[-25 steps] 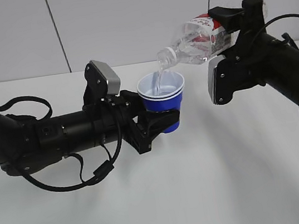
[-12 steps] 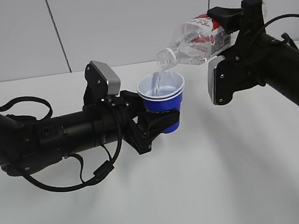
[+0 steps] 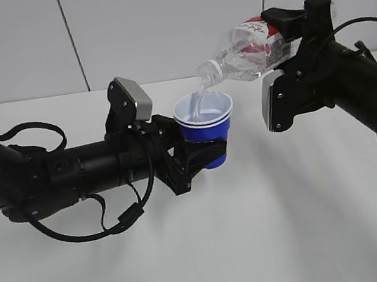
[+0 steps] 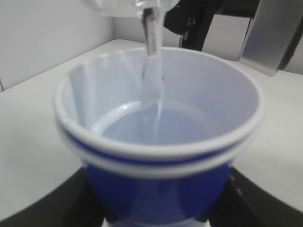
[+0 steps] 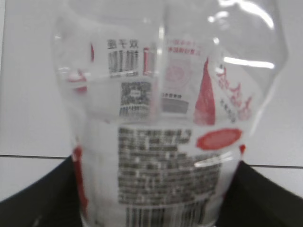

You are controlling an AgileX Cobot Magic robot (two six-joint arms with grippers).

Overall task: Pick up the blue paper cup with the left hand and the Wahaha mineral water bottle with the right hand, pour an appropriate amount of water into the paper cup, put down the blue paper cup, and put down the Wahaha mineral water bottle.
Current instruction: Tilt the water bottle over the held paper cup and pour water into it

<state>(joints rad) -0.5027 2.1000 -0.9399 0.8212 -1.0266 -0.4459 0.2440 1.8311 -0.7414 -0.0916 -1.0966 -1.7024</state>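
My left gripper (image 3: 201, 155) is shut on the blue paper cup (image 3: 205, 121) and holds it upright above the table. The cup fills the left wrist view (image 4: 156, 189), white inside, with water in its bottom. My right gripper (image 3: 292, 30) is shut on the Wahaha mineral water bottle (image 3: 246, 51), tipped nearly level with its capless neck down-left over the cup's rim. A thin stream of water (image 4: 152, 56) falls from the neck into the cup. The bottle's red-and-white label (image 5: 170, 175) fills the right wrist view between the black fingers (image 5: 42, 203).
The white table (image 3: 261, 244) lies below both arms, with a pale panelled wall (image 3: 157, 25) behind. The left arm's cables (image 3: 102, 225) hang close to the table top. The right arm's white panel (image 3: 274, 103) faces the cup.
Nothing has visibly moved; both arms hold still and the water keeps running from the bottle into the cup.
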